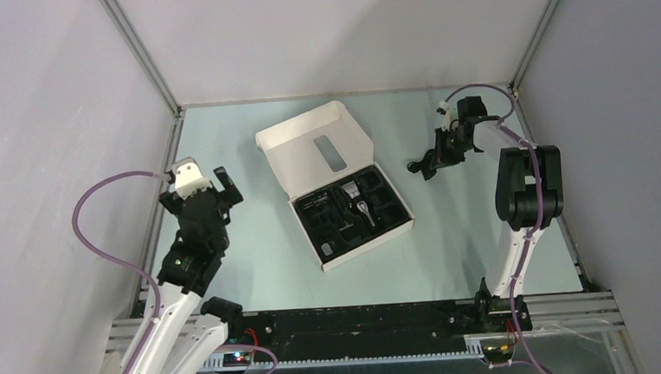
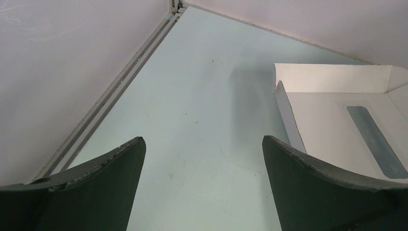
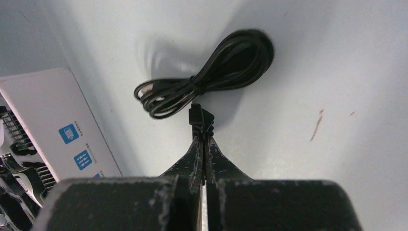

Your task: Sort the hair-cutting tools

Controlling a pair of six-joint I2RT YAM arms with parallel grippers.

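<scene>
The pale green bench (image 1: 246, 140) is smooth and matte. Mid-bench sits the white cardboard box (image 1: 307, 141), with its lid thrown back toward the far edge and a moulded black tray inside. My left claw (image 1: 216, 187) hangs near the left edge with its curved dark fingers (image 2: 110, 163) spread wide and nothing between them. My right claw (image 1: 448, 149) is out by the far right corner, pinched tight on the plug end of the coiled black rubbery cable (image 3: 211, 72). I can't tell whether the loops rest on the bench or hang just above it.

The slim silver-and-black clipper (image 1: 361, 209) lies in the tray, with the ribbed black plastic comb attachments (image 1: 320, 214) slotted around it.

I judge the sort is near its end, with the cable the last loose piece. Next I need to carry it to the tray without the springy coil snagging on the box wall, then set it down gently.
</scene>
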